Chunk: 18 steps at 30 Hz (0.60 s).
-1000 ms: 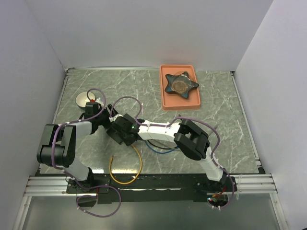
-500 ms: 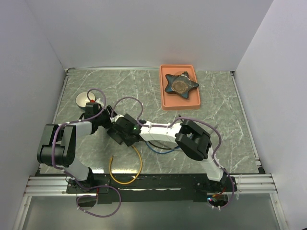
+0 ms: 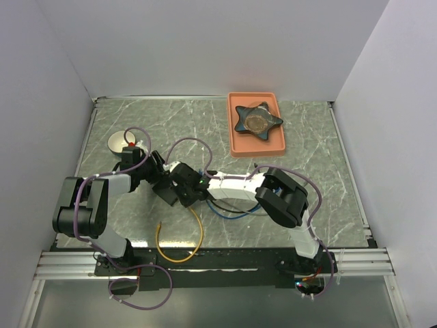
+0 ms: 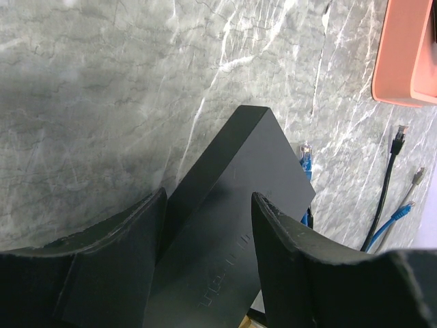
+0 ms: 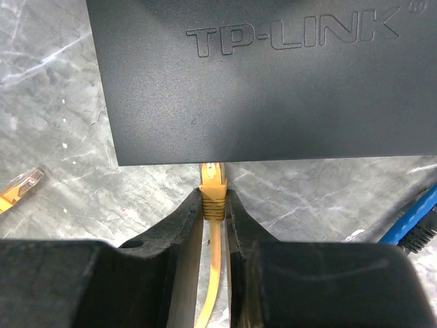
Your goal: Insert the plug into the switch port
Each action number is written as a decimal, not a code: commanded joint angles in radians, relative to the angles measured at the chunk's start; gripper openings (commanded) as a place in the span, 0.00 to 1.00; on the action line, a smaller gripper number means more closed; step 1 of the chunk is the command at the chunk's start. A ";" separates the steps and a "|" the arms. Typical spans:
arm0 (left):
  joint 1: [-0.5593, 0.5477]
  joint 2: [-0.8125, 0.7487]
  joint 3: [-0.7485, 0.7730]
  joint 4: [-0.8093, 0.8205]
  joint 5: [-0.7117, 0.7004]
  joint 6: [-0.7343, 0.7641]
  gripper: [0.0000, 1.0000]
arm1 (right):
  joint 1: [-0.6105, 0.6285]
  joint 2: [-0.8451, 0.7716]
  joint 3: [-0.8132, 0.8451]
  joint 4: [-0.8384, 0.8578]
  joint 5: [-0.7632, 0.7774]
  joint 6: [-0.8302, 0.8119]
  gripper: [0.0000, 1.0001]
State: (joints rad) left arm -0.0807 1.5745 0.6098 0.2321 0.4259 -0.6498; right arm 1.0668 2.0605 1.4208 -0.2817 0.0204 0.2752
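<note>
1. Saw the black box [image 5: 273, 89] filling the upper part of the right wrist view, lettered TP-LINK on its top face, flat on the grey marbled bench [image 5: 61, 109].
2. Found the right fingers [image 5: 213, 202] drawn narrow at lower centre of that view, clamped on the yellow plug [image 5: 212, 183] from both sides.
3. Placed the plug's front end right at the box's near long edge, touching it. Could not make out any port under that edge, nor tell the tip to be in or out of one.
4. Traced the yellow cable [image 5: 210, 294] from the plug down between the fingers to the bottom edge of the frame.
5. Spotted a second yellow plug [image 5: 20, 186] loose on the bench at far left, and a blue cable [image 5: 418, 215] at the right edge.
6. In the left wrist view, found the left fingers [image 4: 208, 205] closing around the box's two sides at lower centre, not yet holding it.
7. Noted a blue plug [image 4: 306, 162] just beside the box's right edge, and a black cable [image 4: 389, 178] further right.
8. Saw an orange tray [image 4: 403, 61] in the upper right corner.
9. From above, saw both sets of fingers meeting over the box at left centre of the bench.
10. Noted a dark star-shaped thing [image 3: 257, 120] inside the tray, upper right of centre, and a round dish [image 3: 120, 140] at upper left.
</note>
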 commanded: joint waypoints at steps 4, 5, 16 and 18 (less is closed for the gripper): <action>-0.048 0.010 -0.058 -0.140 0.086 -0.019 0.58 | -0.041 -0.046 0.009 0.268 0.006 -0.008 0.00; -0.050 0.009 -0.059 -0.140 0.085 -0.020 0.58 | -0.044 -0.046 0.012 0.276 0.000 -0.010 0.00; -0.094 0.009 -0.087 -0.114 0.082 -0.047 0.57 | -0.059 -0.037 0.033 0.335 -0.002 -0.008 0.00; -0.100 0.010 -0.090 -0.109 0.083 -0.053 0.57 | -0.061 -0.036 0.038 0.345 0.001 -0.010 0.00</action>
State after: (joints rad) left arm -0.1085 1.5696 0.5823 0.2882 0.3851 -0.6495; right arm 1.0431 2.0571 1.4124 -0.2630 -0.0433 0.2646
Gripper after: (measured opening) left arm 0.572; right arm 0.222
